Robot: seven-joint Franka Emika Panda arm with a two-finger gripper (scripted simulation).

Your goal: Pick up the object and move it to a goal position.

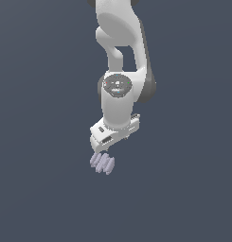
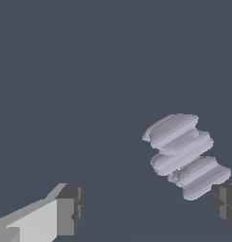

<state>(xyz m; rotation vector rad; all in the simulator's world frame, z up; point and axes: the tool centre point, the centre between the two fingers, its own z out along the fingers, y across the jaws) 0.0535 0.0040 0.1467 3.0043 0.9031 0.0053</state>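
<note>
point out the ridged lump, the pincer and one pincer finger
ridged lump [image 2: 184,156]: wrist view, on its middle disc.
pincer [image 2: 146,208]: wrist view, midway between the two fingertips, which stand wide apart.
pincer finger [image 2: 65,215]: wrist view, on the grey pad face.

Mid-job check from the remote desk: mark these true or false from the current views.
1. The end effector is open. True.
2. The object is clamped between both fingers. False: it lies close to one finger, with a wide gap to the other.
3. The object is a smooth ball. False: it is a ridged lump like stacked discs.
4. In the exterior view the object shows just below the end effector. True.
</note>
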